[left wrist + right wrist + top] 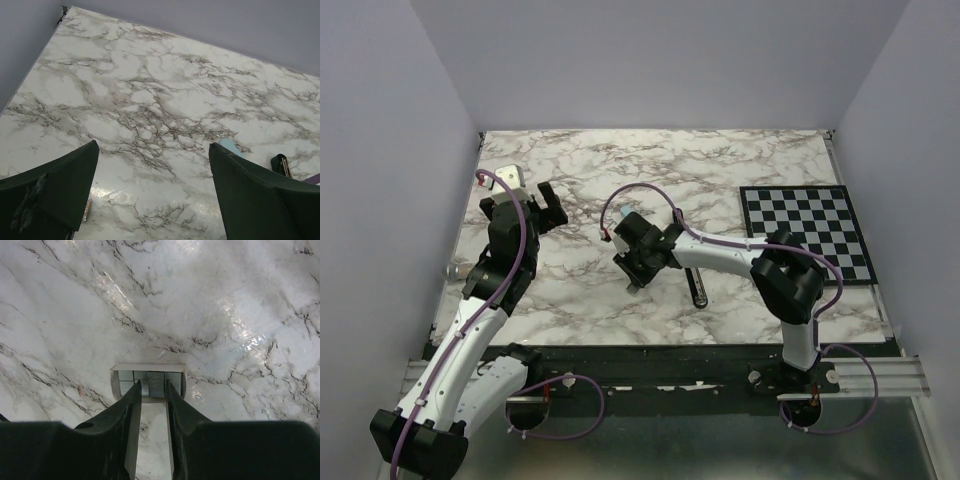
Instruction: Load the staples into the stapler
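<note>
A small white box (147, 368) of dull-grey staples lies on the marble table. One block of staples (156, 383) stands between my right gripper's (152, 386) narrow fingertips, which are still apart around it. In the top view that gripper (633, 283) points down at mid-table. The slim black stapler (699, 290) lies just to its right, and its end shows in the left wrist view (281, 165). My left gripper (152, 190) hovers wide open over bare marble at the left (550, 208), holding nothing.
A light bulb's threaded metal base shows by my left gripper's left finger. The bulb sits at the table's left edge. A checkerboard sheet (807, 232) covers the right side. Grey walls enclose the table.
</note>
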You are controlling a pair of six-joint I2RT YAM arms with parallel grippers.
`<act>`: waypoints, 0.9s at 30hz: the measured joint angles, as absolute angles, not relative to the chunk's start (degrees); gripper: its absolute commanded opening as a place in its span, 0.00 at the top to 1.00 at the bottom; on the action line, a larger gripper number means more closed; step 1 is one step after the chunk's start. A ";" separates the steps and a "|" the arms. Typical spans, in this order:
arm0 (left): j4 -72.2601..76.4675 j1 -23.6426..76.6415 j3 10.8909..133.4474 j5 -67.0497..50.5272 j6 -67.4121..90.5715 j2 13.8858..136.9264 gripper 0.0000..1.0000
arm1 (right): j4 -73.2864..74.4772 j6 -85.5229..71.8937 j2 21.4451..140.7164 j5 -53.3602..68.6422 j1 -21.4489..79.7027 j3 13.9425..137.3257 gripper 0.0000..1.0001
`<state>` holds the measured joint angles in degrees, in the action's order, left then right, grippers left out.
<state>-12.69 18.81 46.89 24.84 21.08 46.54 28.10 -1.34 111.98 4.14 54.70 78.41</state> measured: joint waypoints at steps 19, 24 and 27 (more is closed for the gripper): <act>-12.67 18.65 46.89 24.29 21.10 47.03 0.01 | 30.15 -1.23 114.48 -7.77 59.44 81.03 0.74; -12.60 18.41 46.89 23.94 21.10 47.07 0.01 | 30.15 -1.41 114.45 -8.36 59.57 81.03 0.77; -12.56 18.41 46.89 23.79 21.10 47.07 0.01 | 30.15 -1.48 114.39 -8.32 59.57 81.03 0.79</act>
<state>-12.56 18.41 46.89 23.79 21.10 47.07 30.15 -1.48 114.39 -8.32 59.57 81.03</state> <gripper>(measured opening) 0.988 0.232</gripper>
